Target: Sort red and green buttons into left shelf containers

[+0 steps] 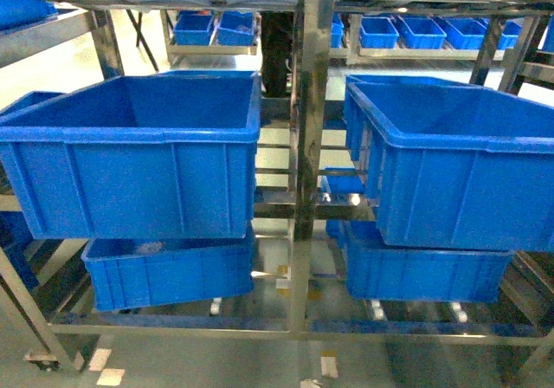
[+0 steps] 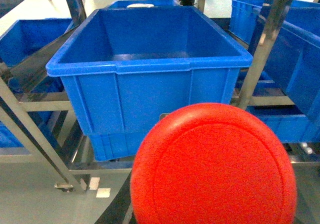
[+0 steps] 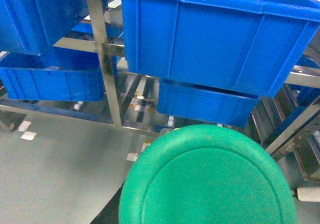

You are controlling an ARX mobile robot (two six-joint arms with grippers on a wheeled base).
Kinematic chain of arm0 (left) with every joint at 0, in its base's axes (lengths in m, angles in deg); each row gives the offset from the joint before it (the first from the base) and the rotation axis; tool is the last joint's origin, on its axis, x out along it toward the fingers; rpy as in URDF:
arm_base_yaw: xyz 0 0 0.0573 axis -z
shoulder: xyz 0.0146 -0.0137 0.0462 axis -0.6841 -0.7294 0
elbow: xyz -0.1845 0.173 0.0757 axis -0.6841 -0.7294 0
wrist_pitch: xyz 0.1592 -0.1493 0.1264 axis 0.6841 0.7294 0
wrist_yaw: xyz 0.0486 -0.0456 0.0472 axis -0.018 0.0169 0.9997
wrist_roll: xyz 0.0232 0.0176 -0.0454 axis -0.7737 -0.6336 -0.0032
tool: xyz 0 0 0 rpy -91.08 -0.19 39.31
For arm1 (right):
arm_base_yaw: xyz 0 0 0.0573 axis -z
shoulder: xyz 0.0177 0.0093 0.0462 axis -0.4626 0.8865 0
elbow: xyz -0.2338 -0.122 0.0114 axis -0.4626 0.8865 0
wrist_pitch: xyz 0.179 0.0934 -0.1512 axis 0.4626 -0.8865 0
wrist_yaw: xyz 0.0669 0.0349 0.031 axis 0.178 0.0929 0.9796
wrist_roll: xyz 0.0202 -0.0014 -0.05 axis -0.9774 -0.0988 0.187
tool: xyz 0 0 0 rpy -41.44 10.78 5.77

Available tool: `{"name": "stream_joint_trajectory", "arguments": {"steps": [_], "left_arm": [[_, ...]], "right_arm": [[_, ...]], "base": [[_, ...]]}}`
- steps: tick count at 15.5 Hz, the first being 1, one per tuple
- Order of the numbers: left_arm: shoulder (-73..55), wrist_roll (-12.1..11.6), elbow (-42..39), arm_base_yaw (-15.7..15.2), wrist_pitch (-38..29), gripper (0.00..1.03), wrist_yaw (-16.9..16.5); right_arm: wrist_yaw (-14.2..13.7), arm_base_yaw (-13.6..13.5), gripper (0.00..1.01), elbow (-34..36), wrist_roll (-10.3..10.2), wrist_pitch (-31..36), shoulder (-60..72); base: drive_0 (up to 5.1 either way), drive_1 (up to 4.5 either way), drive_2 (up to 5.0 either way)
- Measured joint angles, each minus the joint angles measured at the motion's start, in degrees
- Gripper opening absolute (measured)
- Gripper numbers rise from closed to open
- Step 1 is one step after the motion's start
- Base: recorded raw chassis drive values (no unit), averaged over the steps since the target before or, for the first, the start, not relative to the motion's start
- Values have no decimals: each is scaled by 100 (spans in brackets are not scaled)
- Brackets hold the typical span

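The red button (image 2: 215,166) fills the lower right of the left wrist view, its round cap facing the camera and hanging in the air. It hides my left gripper's jaws, which hold it from behind. Beyond it stands a large, deep, empty blue container (image 2: 150,66) on the left shelf. The green button (image 3: 207,179) fills the bottom of the right wrist view in the same way and covers my right gripper's jaws. In the head view the left shelf has an upper container (image 1: 130,158) and a lower one (image 1: 169,275). Neither gripper shows there.
A steel upright post (image 1: 312,145) separates the left shelf from the right shelf, where two more blue bins (image 1: 450,163) (image 1: 424,271) sit. Smaller blue bins (image 1: 415,31) line racks at the back. The grey floor has pale tape marks (image 1: 104,366).
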Motion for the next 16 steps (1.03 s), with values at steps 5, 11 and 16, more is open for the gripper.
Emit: {"name": "stream_joint_trajectory", "arguments": {"steps": [5, 11, 16], "left_arm": [[13, 0, 0, 0, 0, 26, 0], [-4, 0, 0, -7, 0, 26, 2], [-63, 0, 0, -7, 11, 26, 2]], "right_arm": [[0, 0, 26, 0, 0, -4, -2], [-2, 0, 26, 2, 0, 11, -2], [-2, 0, 26, 0, 0, -11, 31]], "base": [[-8, 426, -441], [-4, 429, -437], [1, 107, -106]]}}
